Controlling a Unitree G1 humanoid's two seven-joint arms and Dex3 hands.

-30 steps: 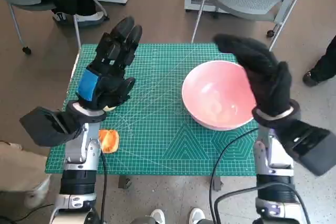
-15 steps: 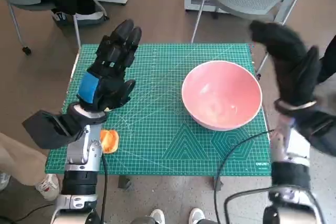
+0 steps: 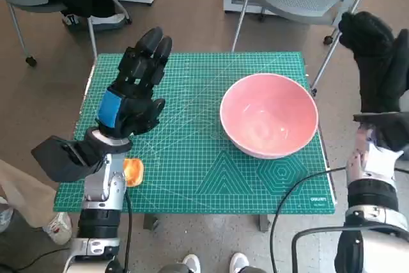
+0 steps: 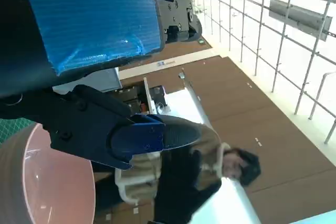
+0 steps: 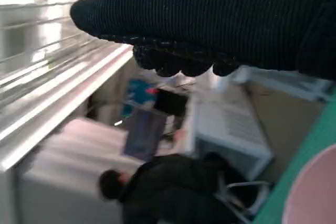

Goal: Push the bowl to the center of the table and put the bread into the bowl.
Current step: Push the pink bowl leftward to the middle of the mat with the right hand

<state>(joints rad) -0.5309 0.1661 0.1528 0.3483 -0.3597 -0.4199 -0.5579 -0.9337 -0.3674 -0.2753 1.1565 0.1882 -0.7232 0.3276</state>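
Head view: unlabelled pink bowl [image 3: 269,116].

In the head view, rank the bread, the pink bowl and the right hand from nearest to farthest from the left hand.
1. bread: on the green mat's near-left edge, just below the left hand, partly hidden by that forearm.
2. pink bowl: on the right half of the mat.
3. right hand: raised beyond the table's right edge, past the bowl.

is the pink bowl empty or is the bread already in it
Empty: the pink bowl shows only its bare inside, and the bread lies on the mat beside the left forearm.
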